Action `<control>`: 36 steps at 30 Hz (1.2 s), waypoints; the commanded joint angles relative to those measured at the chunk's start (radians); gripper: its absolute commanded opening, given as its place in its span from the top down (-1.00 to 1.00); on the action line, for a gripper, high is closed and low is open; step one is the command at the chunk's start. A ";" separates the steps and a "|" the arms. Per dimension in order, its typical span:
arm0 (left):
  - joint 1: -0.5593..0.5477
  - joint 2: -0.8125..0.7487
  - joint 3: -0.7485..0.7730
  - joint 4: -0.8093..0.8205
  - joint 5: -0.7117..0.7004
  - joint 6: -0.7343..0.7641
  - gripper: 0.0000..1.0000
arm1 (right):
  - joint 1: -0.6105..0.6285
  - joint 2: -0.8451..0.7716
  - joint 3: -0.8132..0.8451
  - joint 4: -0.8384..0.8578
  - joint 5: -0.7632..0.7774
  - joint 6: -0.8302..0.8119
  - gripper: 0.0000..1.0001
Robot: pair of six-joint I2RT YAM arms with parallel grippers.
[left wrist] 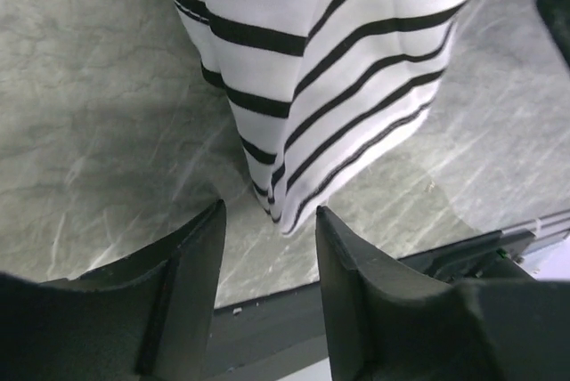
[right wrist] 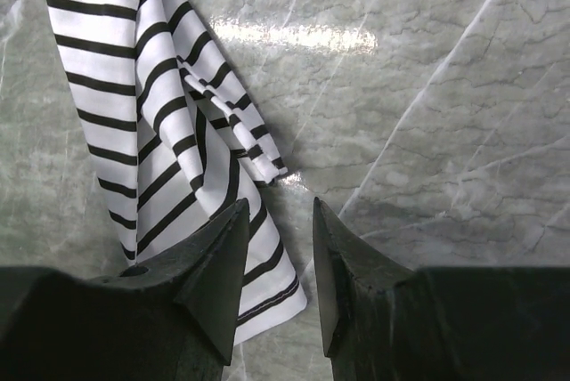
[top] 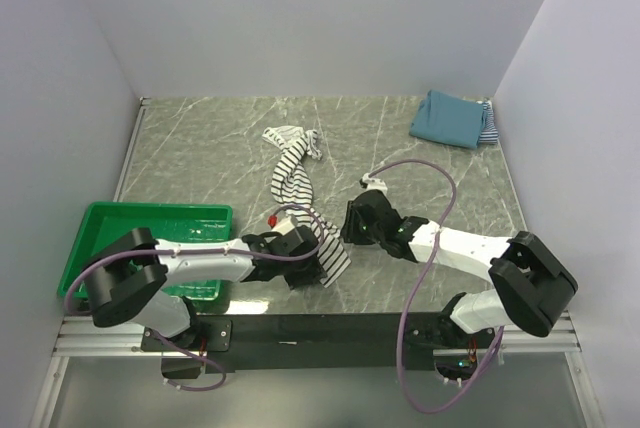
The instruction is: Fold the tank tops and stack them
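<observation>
- A black-and-white striped top point(top: 291, 180) lies on the tabletop point(top: 210, 148), right of a green basket point(top: 100, 210), twisted into a long strip.
- The left tool point(left wrist: 269, 209), just right of the basket, has its fingers apart at the strip's near corner and grips nothing.
- The right tool point(right wrist: 280, 203), farther right, has its fingers apart over the strip's edge.
- A folded teal top point(top: 447, 118) rests on a finer-striped top point(top: 489, 126), far right of the basket and well behind it.

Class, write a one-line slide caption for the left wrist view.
Open dark fingers poised at the pointed corner of a black-and-white striped cloth tank top lying on the grey marbled table.
</observation>
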 commanded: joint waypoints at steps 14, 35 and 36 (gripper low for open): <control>-0.016 0.049 0.048 -0.021 -0.060 -0.047 0.60 | -0.011 0.130 0.115 0.091 -0.042 -0.060 0.14; 0.155 -0.392 0.196 -0.378 -0.272 0.109 0.99 | -0.124 0.023 0.156 -0.020 -0.042 -0.013 1.00; 0.182 -0.415 0.227 -0.398 -0.278 0.137 0.99 | -0.153 -0.063 0.164 -0.041 -0.053 -0.011 1.00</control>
